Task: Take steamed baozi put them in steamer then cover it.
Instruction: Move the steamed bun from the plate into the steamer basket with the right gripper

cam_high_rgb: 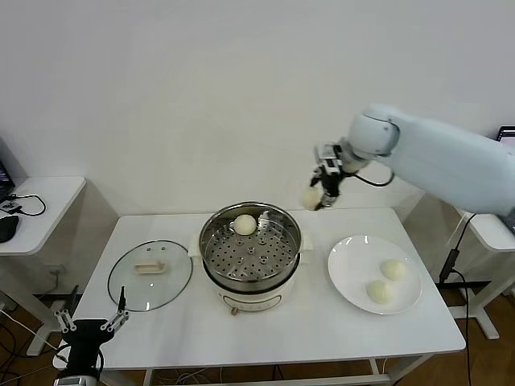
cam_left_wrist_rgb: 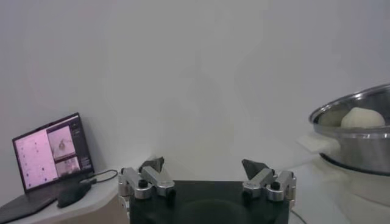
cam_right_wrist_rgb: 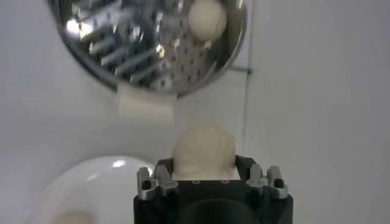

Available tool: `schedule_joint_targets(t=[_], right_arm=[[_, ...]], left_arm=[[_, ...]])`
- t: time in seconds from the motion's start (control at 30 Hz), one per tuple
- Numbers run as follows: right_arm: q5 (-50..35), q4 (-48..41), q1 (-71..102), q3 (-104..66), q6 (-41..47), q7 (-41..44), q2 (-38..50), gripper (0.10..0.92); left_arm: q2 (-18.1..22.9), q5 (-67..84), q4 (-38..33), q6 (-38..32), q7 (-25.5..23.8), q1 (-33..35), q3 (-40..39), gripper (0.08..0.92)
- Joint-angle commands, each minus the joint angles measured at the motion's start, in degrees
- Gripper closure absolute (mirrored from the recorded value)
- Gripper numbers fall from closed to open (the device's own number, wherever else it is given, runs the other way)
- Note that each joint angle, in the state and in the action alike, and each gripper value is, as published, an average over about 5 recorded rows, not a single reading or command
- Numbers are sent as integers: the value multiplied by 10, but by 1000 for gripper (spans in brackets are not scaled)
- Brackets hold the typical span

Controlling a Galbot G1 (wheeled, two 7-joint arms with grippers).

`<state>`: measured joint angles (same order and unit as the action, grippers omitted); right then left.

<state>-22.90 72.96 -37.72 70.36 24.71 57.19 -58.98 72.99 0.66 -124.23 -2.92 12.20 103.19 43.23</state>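
Head view: right gripper (cam_high_rgb: 322,198) raised in the air beyond the far right edge of the steamer (cam_high_rgb: 250,251), fingers clamped on one baozi (cam_high_rgb: 312,199). One bun (cam_high_rgb: 245,224) already on the perforated tray, at the far side of the steamer. Two buns (cam_high_rgb: 393,269) (cam_high_rgb: 379,291) on the white plate (cam_high_rgb: 344,272), right of the steamer. Glass cover (cam_high_rgb: 150,274) flat on the table (cam_high_rgb: 322,338), just left of the steamer, handle up. Left gripper (cam_high_rgb: 90,323) parked low, off the table's near-left corner, fingers spread wide and empty.

Left wrist view: left gripper (cam_left_wrist_rgb: 206,174) fingers wide apart, nothing between them. Steamer (cam_left_wrist_rgb: 358,131) off to one side, bun (cam_left_wrist_rgb: 362,117) showing above its rim. Laptop (cam_left_wrist_rgb: 52,151) and mouse (cam_left_wrist_rgb: 73,193) on a side table.

Right wrist view: right gripper (cam_right_wrist_rgb: 206,171) closed around the held baozi (cam_right_wrist_rgb: 204,151). Steamer (cam_right_wrist_rgb: 152,45) below, one bun (cam_right_wrist_rgb: 207,17) inside; plate (cam_right_wrist_rgb: 79,189) partly visible.
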Motion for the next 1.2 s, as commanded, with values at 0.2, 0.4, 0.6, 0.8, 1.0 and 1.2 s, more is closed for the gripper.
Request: schedule_joint_targets(t=[0.2, 0.4, 0.6, 0.8, 1.0, 1.2], right_arm=[[-95, -106, 48, 20, 99, -43, -247, 389], [-75, -152, 93, 29, 114, -46, -280, 389], [-64, -194, 123, 18, 116, -51, -297, 389], [-55, -205, 133, 17, 116, -52, -305, 389], [-36, -214, 142, 17, 115, -49, -313, 389], [-23, -219, 145, 17, 114, -46, -312, 389]], left_arm=[[2, 6, -5, -2, -1, 1, 16, 177], [5, 8, -9, -3, 0, 3, 24, 177], [6, 10, -10, -4, 0, 1, 25, 177], [7, 10, -9, -3, 0, -4, 22, 177], [7, 11, -6, -3, 0, -7, 19, 177], [9, 11, -6, -3, 0, -7, 18, 177]])
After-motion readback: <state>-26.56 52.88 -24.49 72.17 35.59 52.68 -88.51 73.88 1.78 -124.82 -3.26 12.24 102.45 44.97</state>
